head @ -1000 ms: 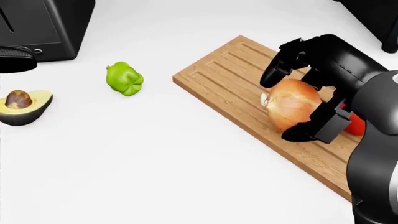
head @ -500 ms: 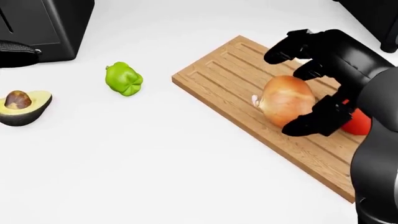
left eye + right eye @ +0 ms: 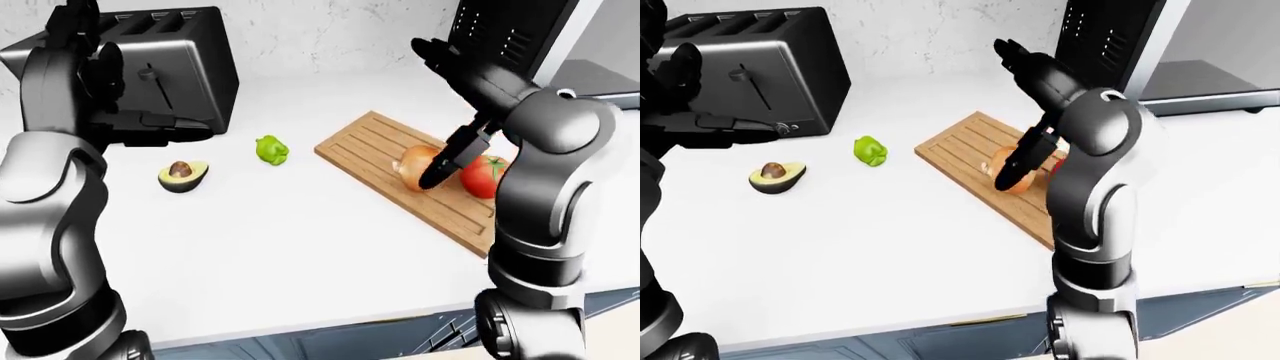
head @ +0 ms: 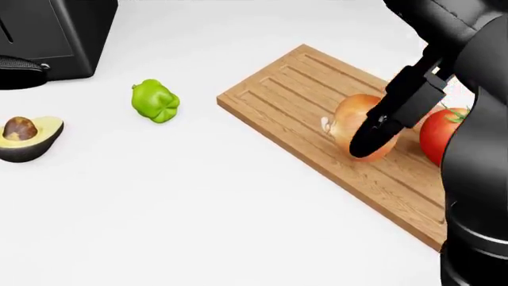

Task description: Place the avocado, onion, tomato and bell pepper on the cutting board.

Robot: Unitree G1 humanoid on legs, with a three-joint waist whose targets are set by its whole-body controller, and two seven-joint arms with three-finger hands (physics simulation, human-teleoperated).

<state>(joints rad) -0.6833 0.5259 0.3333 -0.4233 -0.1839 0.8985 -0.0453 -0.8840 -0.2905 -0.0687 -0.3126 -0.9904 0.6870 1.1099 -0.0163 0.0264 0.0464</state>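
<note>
The wooden cutting board (image 4: 286, 89) lies right of centre in the head view. The onion (image 4: 347, 124) and the red tomato (image 4: 439, 134) rest on it, side by side. My right hand (image 3: 455, 105) is open just above the onion, with the thumb (image 4: 371, 140) hanging in front of it and not gripping. The green bell pepper (image 4: 155, 102) lies on the white counter left of the board. The halved avocado (image 4: 22, 137) lies further left. My left hand (image 3: 80, 52) is raised and open at the left-eye view's upper left, holding nothing.
A black toaster (image 3: 185, 60) stands at the upper left, behind my left hand. A tall dark appliance (image 3: 1110, 37) stands at the upper right beyond the board. The counter's near edge (image 3: 330, 326) runs along the bottom.
My right hand has opened and lifted off the onion, which now rests on the board. The tomato beside it has come into fuller view. The left hand has stayed put.
</note>
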